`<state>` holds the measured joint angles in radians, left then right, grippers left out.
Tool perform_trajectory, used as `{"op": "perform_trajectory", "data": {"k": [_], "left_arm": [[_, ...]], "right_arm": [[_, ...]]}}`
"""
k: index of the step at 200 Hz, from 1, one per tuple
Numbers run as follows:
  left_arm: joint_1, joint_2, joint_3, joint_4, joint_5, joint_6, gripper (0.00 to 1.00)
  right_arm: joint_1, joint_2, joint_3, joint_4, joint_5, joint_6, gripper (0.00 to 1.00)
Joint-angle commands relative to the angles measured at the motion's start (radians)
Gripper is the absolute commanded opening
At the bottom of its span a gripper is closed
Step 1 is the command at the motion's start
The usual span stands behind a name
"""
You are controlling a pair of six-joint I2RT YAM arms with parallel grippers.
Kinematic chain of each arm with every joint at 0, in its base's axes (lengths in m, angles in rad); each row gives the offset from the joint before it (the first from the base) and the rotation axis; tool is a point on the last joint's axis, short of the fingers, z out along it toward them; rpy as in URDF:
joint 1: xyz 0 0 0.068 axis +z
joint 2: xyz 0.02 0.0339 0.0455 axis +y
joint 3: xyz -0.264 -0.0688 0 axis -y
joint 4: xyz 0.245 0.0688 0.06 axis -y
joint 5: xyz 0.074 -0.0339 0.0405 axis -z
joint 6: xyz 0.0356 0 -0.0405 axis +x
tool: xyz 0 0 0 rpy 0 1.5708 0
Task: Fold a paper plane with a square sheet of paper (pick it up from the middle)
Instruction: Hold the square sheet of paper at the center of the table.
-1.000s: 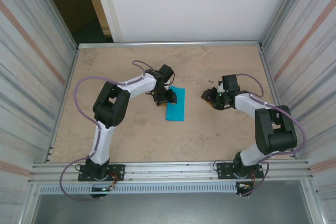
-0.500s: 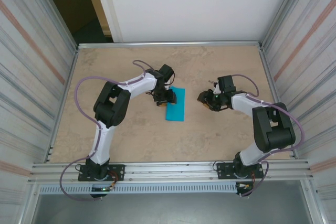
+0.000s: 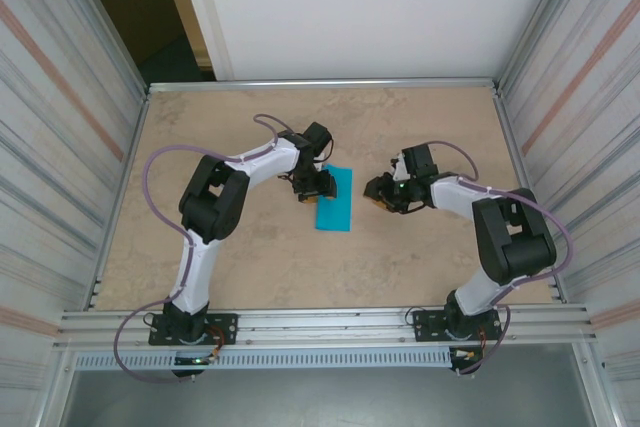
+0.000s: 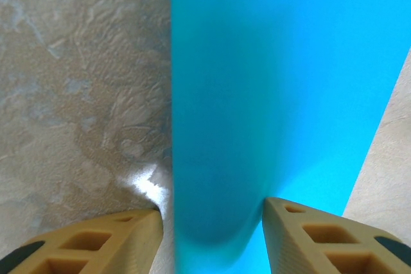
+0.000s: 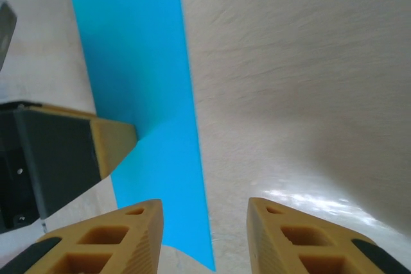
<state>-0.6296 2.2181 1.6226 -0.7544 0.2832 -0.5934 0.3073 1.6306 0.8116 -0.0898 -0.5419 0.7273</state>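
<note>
The square sheet of paper (image 3: 334, 199) lies on the table as a folded turquoise rectangle, longer front to back. My left gripper (image 3: 318, 185) stands over the paper's far left edge. In the left wrist view the paper (image 4: 270, 81) bulges up between the tips of the left gripper (image 4: 212, 222): the right tip touches it, and the left tip rests on the table just off its edge. My right gripper (image 3: 374, 192) hovers open just right of the paper. The right wrist view shows its tips (image 5: 205, 213) above the paper's (image 5: 141, 81) right edge, with nothing held.
The tan mottled tabletop (image 3: 240, 247) is walled by striped panels left and right (image 3: 60, 197) and a white wall behind. A metal rail (image 3: 320, 322) runs along the near edge by the arm bases. One finger (image 5: 112, 142) of the left gripper shows in the right wrist view.
My right gripper has slid left across the table toward the paper's right edge, its jaws a little narrower. The left gripper and the paper have stayed put.
</note>
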Motion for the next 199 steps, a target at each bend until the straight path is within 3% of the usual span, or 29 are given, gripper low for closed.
{"op": "perform_trajectory", "data": {"k": [1, 40, 93, 199], "left_arm": [[-0.075, 0.294, -0.12, 0.088, 0.001, 0.038, 0.5], [-0.076, 0.295, -0.118, 0.086, -0.009, 0.038, 0.5], [-0.075, 0.296, -0.119, 0.086, -0.012, 0.037, 0.5], [-0.078, 0.295, -0.119, 0.084, -0.01, 0.037, 0.5]], "right_arm": [[0.04, 0.038, 0.051, 0.011, -0.046, -0.03, 0.34], [0.097, 0.129, 0.125, 0.007, -0.054, -0.009, 0.19], [0.121, 0.238, 0.191, 0.007, -0.055, 0.023, 0.08], [0.123, 0.322, 0.19, -0.078, -0.007, -0.028, 0.03]]}}
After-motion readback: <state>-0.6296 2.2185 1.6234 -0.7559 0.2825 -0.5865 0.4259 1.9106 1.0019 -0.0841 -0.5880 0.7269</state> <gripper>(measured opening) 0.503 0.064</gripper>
